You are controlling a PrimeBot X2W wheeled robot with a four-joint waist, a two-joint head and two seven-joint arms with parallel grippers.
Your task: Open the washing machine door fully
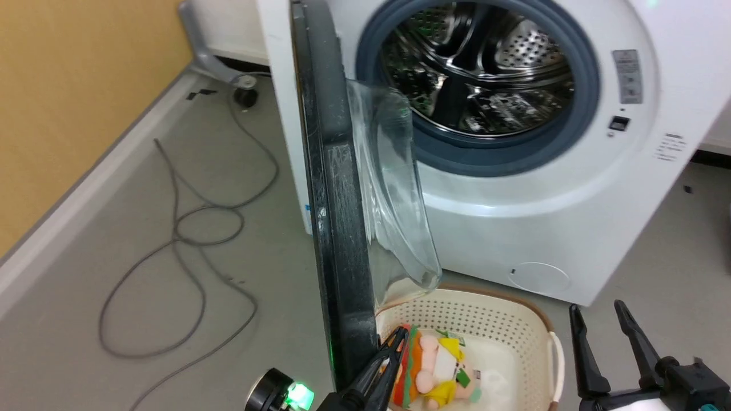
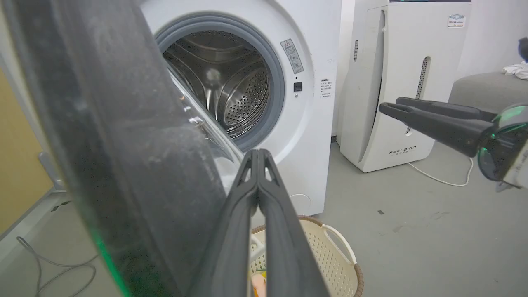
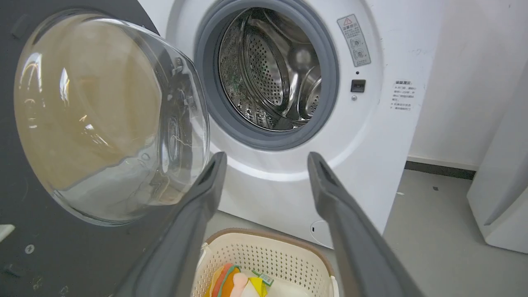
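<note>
The washing machine (image 1: pixel 514 228) is a white front-loader with a grey rubber ring and a bare steel drum (image 3: pixel 272 70). The washing machine door (image 1: pixel 337 228), a black disc with a clear glass bowl (image 1: pixel 394 200), is hinged on the left. It stands swung out, roughly square to the machine's front and edge-on in the head view. My left gripper (image 1: pixel 397 337) is shut with nothing in it, its tips (image 2: pixel 258 152) close beside the door's inner face near the lower rim; I cannot tell if they touch. My right gripper (image 1: pixel 597 306) is open and empty, apart from the door, to the right of the basket.
A cream laundry basket (image 1: pixel 514 331) with a plush toy (image 1: pixel 440 371) sits on the floor under the door's glass. A loose cable (image 1: pixel 188 228) loops across the floor on the left by the yellow wall. A white FEELBIRD appliance (image 2: pixel 396 82) stands right of the machine.
</note>
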